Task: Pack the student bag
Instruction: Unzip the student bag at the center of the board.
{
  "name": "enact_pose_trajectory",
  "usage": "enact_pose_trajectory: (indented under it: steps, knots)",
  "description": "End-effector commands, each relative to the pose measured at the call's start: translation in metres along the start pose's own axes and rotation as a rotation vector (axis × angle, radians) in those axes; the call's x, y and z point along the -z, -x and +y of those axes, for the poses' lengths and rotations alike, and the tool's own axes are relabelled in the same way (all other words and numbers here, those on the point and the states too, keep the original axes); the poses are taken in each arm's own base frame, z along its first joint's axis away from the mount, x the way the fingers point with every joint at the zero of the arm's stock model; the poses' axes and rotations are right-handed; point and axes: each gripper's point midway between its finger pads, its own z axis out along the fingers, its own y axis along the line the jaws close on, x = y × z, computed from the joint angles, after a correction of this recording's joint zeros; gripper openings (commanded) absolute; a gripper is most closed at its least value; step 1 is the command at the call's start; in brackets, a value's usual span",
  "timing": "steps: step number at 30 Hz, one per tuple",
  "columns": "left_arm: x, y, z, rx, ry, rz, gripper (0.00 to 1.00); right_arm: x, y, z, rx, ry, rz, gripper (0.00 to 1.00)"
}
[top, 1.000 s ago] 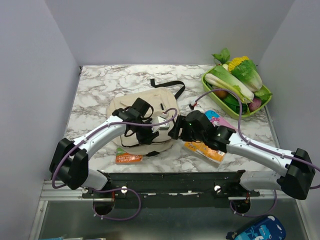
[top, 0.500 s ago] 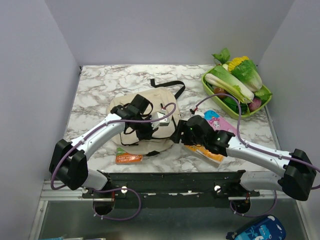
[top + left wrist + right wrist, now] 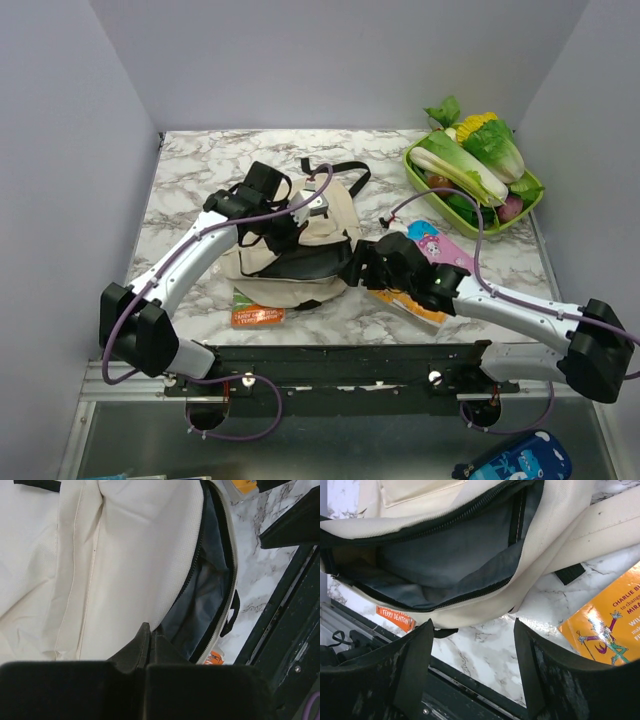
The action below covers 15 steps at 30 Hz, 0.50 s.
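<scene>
- Table [image 3: 190, 170]: marble top, walled on three sides. All items sat within reach of both arms.
- Bag [image 3: 270, 290]: lay at table centre, a little toward 9 o'clock. Its mouth faced 5 o'clock, toward the right arm. The zip [image 3: 470, 596] was undone and the dark lining [image 3: 445, 555] showed. Nothing could be seen inside, so packing looked barely begun.
- Tray [image 3: 528, 197]: green, at 2 o'clock, heaped with vegetables [image 3: 470, 165]. It stood well apart from the bag and probably played no part in this step.
- Yellow book [image 3: 405, 300]: flat on the table at the bag's 4 o'clock, near the mouth and partly under the right arm. It was likely staged there for a short move in.
- Pink book [image 3: 440, 245]: just beside the yellow one, at its 1 o'clock.
- Orange book [image 3: 258, 317]: small, at the bag's 7 o'clock, just beside the near edge.
- Left gripper [image 3: 148, 645]: jaws closed, pinching the upper lip of the bag's mouth at the zip. The lip was raised, apparently to hold the mouth gaping for loading.
- Right gripper [image 3: 472, 665]: jaws wide apart and empty, low between the mouth and the yellow book. It seemed placed to fetch a book next.
</scene>
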Motion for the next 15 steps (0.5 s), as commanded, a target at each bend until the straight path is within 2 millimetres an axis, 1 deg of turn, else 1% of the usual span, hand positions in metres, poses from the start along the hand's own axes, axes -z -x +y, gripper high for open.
enact_pose_trajectory:
  steps: [1,3,4,5,6,7,8,9,10,11,12,14,15]
  knots:
    - [0.015,0.014,-0.003,-0.012,0.042,-0.079,0.00,-0.008,0.014,0.020,0.036,0.042,-0.045,0.73]
    - [0.021,0.018,-0.003,-0.011,0.040,-0.113,0.00,-0.011,0.016,0.027,0.065,0.042,-0.052,0.73]
    - [0.023,0.019,-0.003,0.011,0.045,-0.123,0.00,-0.016,0.017,0.027,0.075,0.025,-0.059,0.73]
    - [0.029,0.027,0.002,0.011,0.077,-0.161,0.00,-0.017,0.022,0.032,0.091,0.030,-0.071,0.73]
    - [0.036,0.029,0.013,0.029,0.115,-0.190,0.00,-0.020,0.023,0.034,0.098,0.030,-0.076,0.72]
    - [0.041,0.029,0.022,0.043,0.162,-0.209,0.00,-0.029,0.019,0.031,0.109,0.010,-0.064,0.72]
    - [0.056,0.044,0.034,0.037,0.232,-0.288,0.00,-0.032,0.023,0.036,0.112,0.013,-0.069,0.72]
    - [0.069,0.045,0.049,0.053,0.292,-0.322,0.00,-0.038,0.021,0.036,0.117,0.006,-0.058,0.72]
    - [0.079,0.047,0.059,0.055,0.346,-0.347,0.00,-0.043,0.018,0.036,0.120,-0.006,-0.040,0.71]
    - [0.094,0.056,0.065,0.040,0.394,-0.397,0.00,-0.055,0.008,0.028,0.125,-0.037,-0.005,0.70]
    - [0.103,0.059,0.070,0.038,0.425,-0.416,0.00,-0.058,0.010,0.034,0.124,-0.029,-0.001,0.70]
    - [0.127,0.067,0.080,0.028,0.507,-0.467,0.00,-0.068,0.006,0.033,0.141,-0.041,0.019,0.68]
    - [0.134,0.068,0.083,0.034,0.530,-0.484,0.00,-0.076,0.009,0.038,0.150,-0.044,0.018,0.68]
